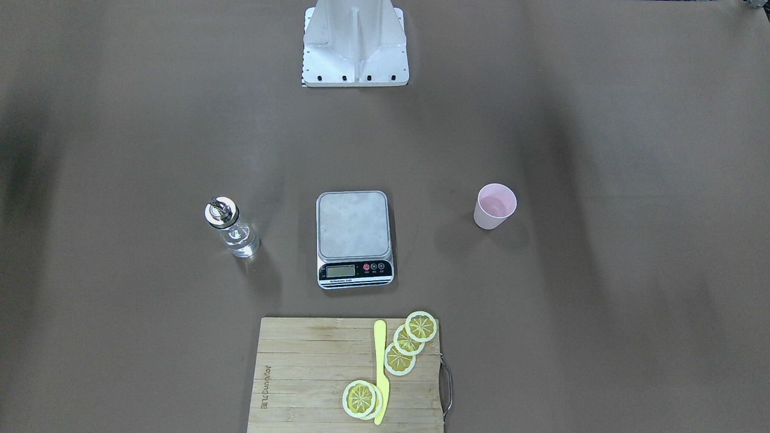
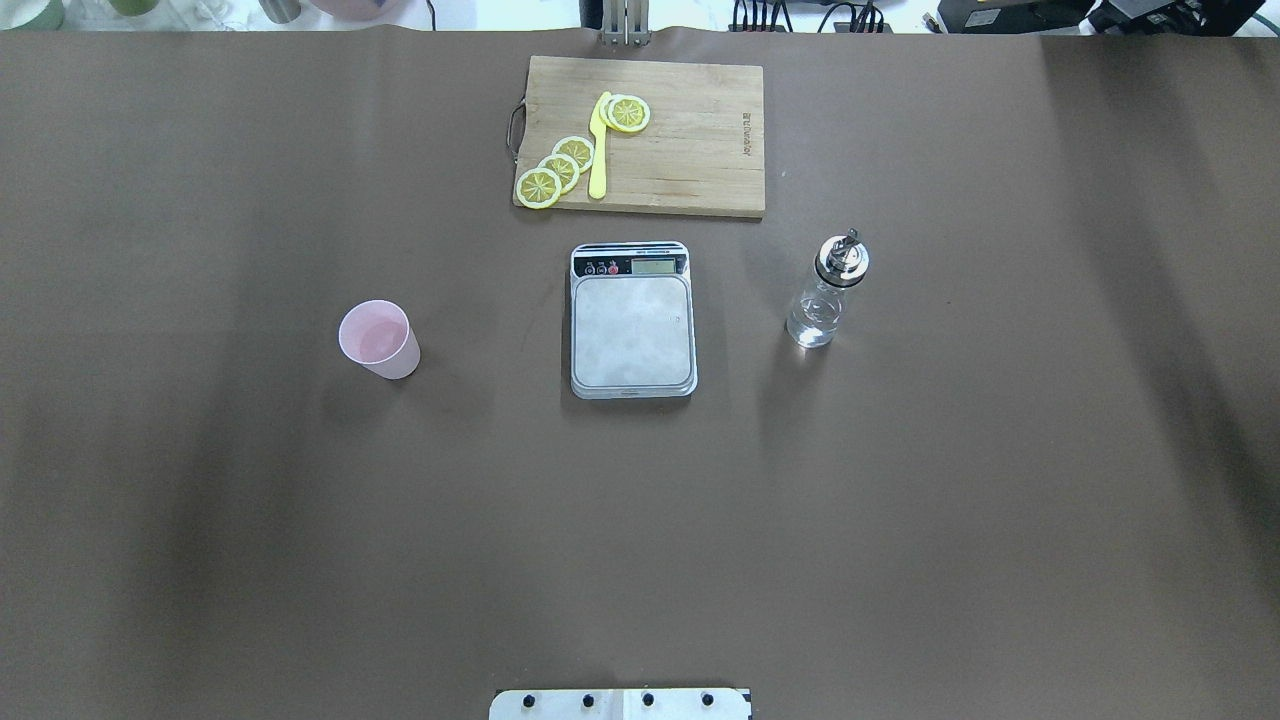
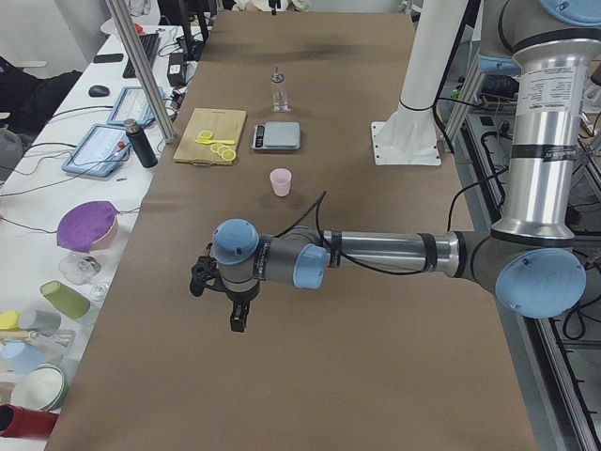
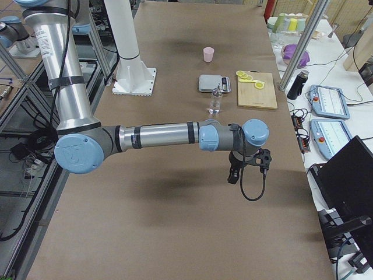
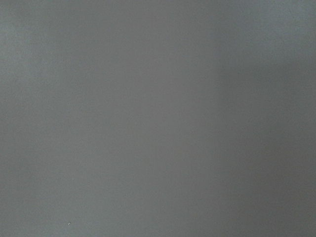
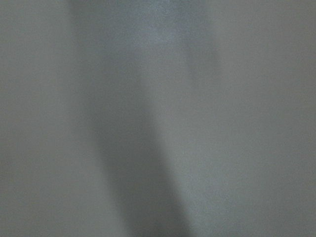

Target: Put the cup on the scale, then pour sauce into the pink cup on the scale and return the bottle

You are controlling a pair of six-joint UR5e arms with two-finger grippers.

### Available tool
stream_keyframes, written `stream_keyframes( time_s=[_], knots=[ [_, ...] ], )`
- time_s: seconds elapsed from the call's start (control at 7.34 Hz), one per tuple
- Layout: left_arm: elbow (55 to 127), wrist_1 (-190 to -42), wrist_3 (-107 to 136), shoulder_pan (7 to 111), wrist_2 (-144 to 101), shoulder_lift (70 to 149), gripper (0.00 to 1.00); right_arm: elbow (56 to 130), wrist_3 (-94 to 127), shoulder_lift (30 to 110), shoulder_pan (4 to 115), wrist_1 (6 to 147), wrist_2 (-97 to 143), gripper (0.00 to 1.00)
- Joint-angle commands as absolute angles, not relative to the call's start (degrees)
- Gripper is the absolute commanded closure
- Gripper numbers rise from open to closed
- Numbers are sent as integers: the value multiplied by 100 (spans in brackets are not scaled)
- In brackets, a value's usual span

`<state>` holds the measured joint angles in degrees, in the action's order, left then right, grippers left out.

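Observation:
The pink cup (image 2: 378, 339) stands upright on the brown table, left of the scale (image 2: 632, 320) in the overhead view. The scale's steel platform is bare. The clear bottle (image 2: 828, 295) with its chrome pourer cap stands right of the scale, with clear sauce (image 2: 812, 326) low in it. My left gripper (image 3: 238, 319) shows only in the exterior left view, hanging over bare table far from the cup (image 3: 280, 181). My right gripper (image 4: 232, 175) shows in the exterior right view, well short of the bottle (image 4: 215, 100). I cannot tell whether either is open or shut. Both wrist views show only table.
A wooden cutting board (image 2: 700, 140) lies beyond the scale, with lemon slices (image 2: 560, 170) and a yellow knife (image 2: 598, 150) on it. The robot's base plate (image 2: 620, 704) is at the near edge. A side bench with tablets and bowls (image 3: 89, 225) runs along one side of the table.

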<state>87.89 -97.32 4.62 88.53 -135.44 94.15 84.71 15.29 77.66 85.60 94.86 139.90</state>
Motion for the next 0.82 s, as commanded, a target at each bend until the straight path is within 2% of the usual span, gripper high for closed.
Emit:
stream_keyframes(
  time_s=[0.0, 0.27, 0.68],
  knots=[
    [8692, -9598, 528, 8790, -13509, 9956, 1, 8507, 1529, 7726, 8561, 9457, 14054, 0],
    [8727, -9581, 377, 8702, -13579, 10377, 1, 8525, 1529, 7726, 8552, 9448, 14071, 0],
    [9830, -7442, 1115, 7459, -12581, 11098, 1, 8780, 1512, 7717, 8543, 9431, 14176, 0]
  ],
)
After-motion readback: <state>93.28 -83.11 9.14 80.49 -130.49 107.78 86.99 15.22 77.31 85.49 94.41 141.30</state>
